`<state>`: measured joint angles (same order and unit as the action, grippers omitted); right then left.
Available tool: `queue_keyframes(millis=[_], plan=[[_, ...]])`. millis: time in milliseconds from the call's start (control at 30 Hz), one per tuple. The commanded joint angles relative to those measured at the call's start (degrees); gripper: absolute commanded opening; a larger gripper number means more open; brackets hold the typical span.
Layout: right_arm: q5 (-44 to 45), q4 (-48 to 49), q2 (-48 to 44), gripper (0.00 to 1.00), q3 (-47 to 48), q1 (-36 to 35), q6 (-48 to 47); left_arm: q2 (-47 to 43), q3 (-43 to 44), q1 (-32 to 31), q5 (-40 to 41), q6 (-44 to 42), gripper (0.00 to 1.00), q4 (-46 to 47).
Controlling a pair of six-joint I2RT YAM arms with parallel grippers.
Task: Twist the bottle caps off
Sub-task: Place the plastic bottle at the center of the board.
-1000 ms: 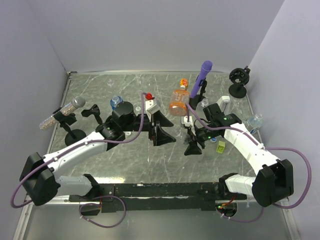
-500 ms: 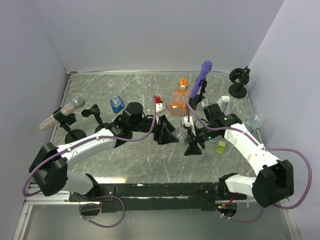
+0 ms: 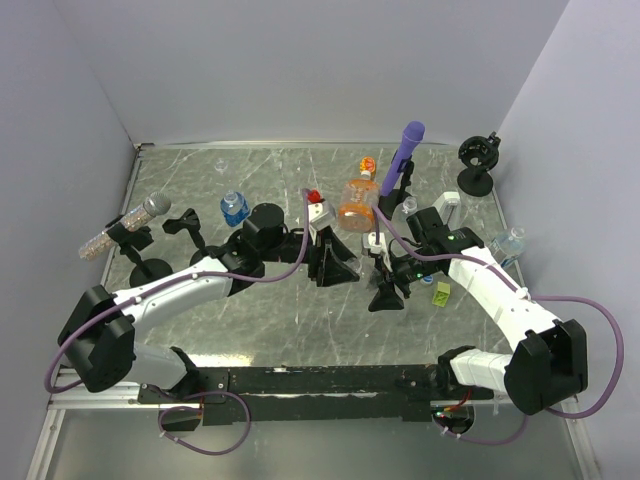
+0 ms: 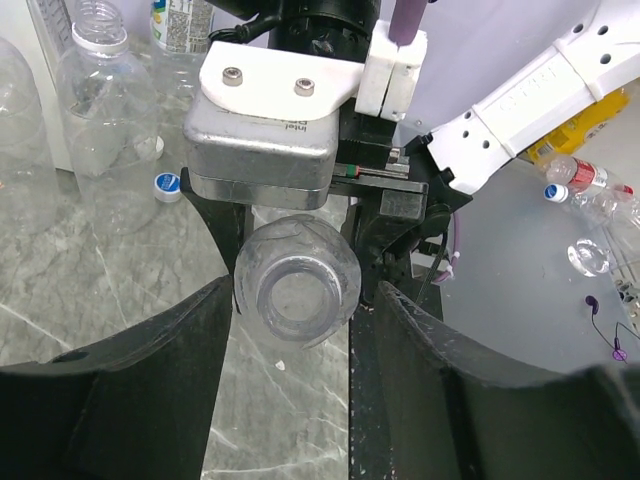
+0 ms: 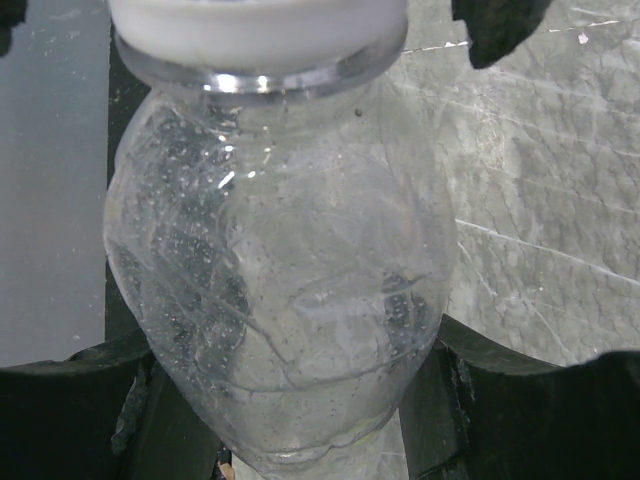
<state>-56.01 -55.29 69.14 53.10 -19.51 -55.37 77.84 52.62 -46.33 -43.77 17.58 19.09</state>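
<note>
My right gripper (image 5: 290,410) (image 3: 384,278) is shut on the body of a clear plastic bottle (image 5: 280,270), whose white cap (image 5: 255,30) points away from it. In the left wrist view the same bottle (image 4: 297,262) shows end-on as a clear ring under the right wrist's silver camera box. My left gripper (image 4: 305,300) (image 3: 342,268) is open. Its black fingers (image 4: 150,400) stand wide on either side of that end and do not touch it. In the top view the arms mostly hide the bottle.
An orange bottle (image 3: 355,203) and a purple stick (image 3: 403,150) stand behind the grippers. A blue-label bottle (image 3: 234,208) is at the left and a clear bottle (image 3: 510,243) at the right wall. A yellow-green block (image 3: 441,293) lies near the right arm. Capless clear bottles (image 4: 105,120) and a loose blue cap (image 4: 168,183) are nearby.
Over the last second my left arm swung right and brought its open gripper up to the bottle's end; it barely moved in the last half second. The right arm held still.
</note>
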Motion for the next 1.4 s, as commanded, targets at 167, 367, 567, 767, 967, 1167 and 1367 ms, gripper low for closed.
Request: queue_keyframes(millis=[167, 367, 567, 767, 967, 1167, 1367], plan=[[-2.4, -0.3, -0.7, 0.14, 1.4, -0.4, -1.6, 0.7, 2.5, -0.3, -0.7, 1.4, 0.5, 2.5], [-2.3, -0.2, -0.6, 0.16, 1.3, -0.3, -1.4, 0.6, 2.4, -0.3, -1.2, 2.2, 0.39, 3.3], [-2.4, 0.3, -0.9, 0.3, 1.2, -0.3, -0.9, 1.5, 3.2, -0.3, -0.4, 2.7, 0.01, 0.6], [-1.8, 2.1, -2.3, 0.77, 0.7, -0.1, 1.5, -1.9, 0.9, -0.3, 2.7, 1.3, 0.01, -2.1], [-1.5, 4.3, -4.6, 0.99, 0.9, 3.0, 5.4, -5.7, 0.6, 4.0, 5.7, -0.5, 0.01, -11.0], [2.6, 9.7, -8.8, 0.99, -0.5, 7.3, 10.5, -6.6, 8.1, 13.5, 14.6, -2.6, 0.01, -28.9], [6.4, 14.1, -10.1, 0.99, -1.9, 8.2, 13.9, 1.2, 22.6, 18.2, 30.9, -4.7, 0.01, -40.3]])
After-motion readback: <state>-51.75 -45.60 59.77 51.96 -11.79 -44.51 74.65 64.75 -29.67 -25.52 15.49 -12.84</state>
